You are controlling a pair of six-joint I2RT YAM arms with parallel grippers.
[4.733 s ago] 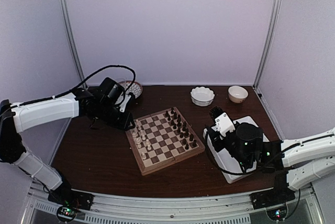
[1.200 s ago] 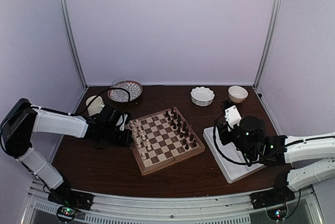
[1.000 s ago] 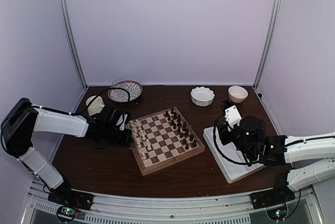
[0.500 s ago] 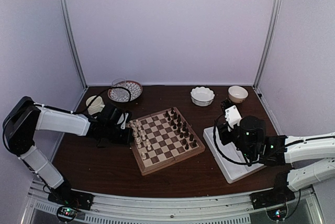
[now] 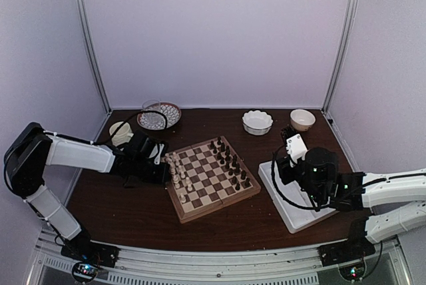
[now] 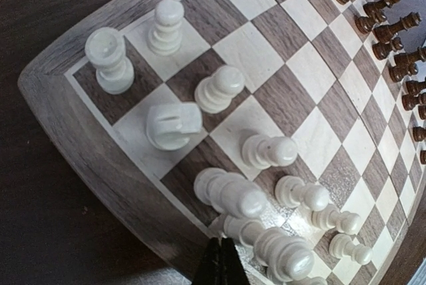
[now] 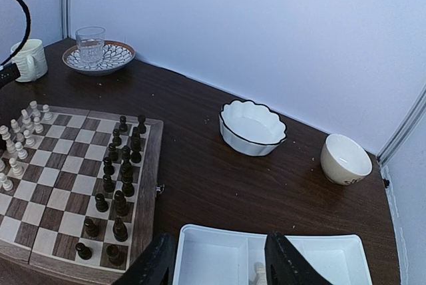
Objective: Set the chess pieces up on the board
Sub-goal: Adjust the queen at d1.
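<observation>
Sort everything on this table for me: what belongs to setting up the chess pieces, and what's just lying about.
Job: chess pieces, board, dark pieces already on it, white tray with one pale piece.
Lying about: scalloped bowl, cream bowl, mug, glass on patterned plate.

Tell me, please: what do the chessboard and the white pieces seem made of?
The board: apparently wood, since grain shows, with a smooth satin finish. The white pieces: perhaps plastic or painted wood; even cream surface, slightly glossy, no grain visible.
</observation>
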